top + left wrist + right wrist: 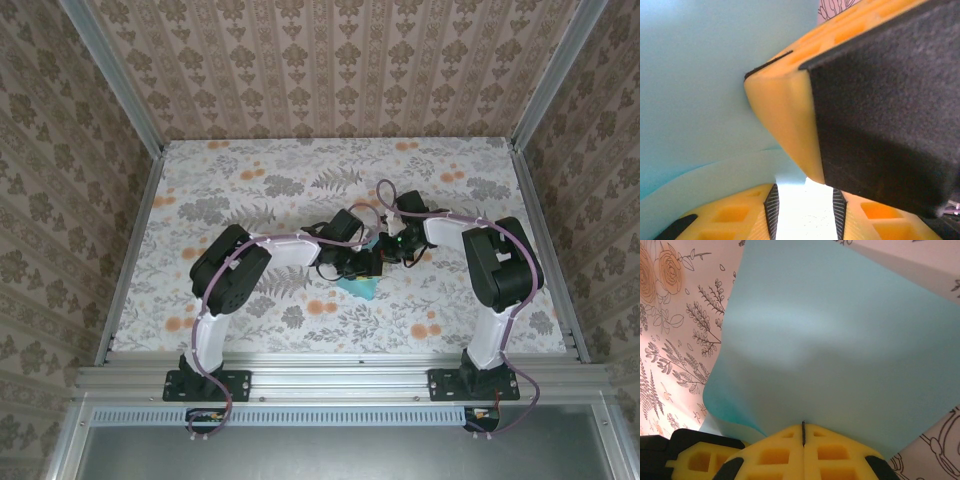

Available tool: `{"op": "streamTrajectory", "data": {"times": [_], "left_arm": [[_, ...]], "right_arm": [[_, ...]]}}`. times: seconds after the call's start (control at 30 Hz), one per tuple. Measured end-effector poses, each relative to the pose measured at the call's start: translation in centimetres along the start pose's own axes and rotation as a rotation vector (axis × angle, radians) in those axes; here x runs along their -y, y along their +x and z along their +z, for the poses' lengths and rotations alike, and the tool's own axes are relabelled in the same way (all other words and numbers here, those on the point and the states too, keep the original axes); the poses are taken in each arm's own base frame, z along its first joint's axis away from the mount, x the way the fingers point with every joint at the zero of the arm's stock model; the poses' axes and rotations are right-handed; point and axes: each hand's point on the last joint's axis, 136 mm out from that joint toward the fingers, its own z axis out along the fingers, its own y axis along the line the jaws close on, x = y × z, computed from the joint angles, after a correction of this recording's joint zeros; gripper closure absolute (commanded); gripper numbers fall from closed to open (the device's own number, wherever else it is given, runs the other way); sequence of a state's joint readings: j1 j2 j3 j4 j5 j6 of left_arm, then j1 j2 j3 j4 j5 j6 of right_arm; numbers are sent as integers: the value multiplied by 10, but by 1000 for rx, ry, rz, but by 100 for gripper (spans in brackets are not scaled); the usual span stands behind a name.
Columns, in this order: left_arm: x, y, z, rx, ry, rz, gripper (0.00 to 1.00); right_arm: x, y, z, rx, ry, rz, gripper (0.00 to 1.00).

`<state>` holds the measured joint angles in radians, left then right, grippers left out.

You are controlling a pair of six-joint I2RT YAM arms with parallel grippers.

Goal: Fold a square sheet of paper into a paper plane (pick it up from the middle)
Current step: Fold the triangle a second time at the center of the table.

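Note:
The square sheet of paper [835, 340] is light turquoise and rises curved off the floral table, with a corner showing below the grippers [358, 287]. My right gripper [803, 437] is shut on the sheet's near edge, its yellow fingers pressed together. My left gripper [804, 215] is open right beside it, its ribbed pads [771, 210] apart with a bright gap between. The sheet [695, 100] spreads to the left there, and the right gripper's yellow and black finger [790, 115] looms close above. Both grippers meet at mid-table [372, 258]. The paper plane is out of view.
The floral tabletop [300, 175] stretches around the two arms. Patterned walls and aluminium rails [130, 250] close it in on three sides. A finger of the left gripper [695, 460] sits at the lower left of the right wrist view.

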<state>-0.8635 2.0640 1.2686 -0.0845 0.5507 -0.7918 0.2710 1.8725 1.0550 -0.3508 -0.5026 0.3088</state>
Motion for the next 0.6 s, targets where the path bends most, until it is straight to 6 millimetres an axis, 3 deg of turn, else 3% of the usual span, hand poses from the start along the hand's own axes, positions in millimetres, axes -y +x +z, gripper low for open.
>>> {"op": "streamTrajectory", "data": {"times": [0.3,0.6], "left_arm": [[-2,0,2,25,22,31,82],[-5,1,4,37,28,53,89]], "right_arm": [[2,-1,-2,-1,-18,15,94],[4,2,-4,-16,-19,34,94]]}}
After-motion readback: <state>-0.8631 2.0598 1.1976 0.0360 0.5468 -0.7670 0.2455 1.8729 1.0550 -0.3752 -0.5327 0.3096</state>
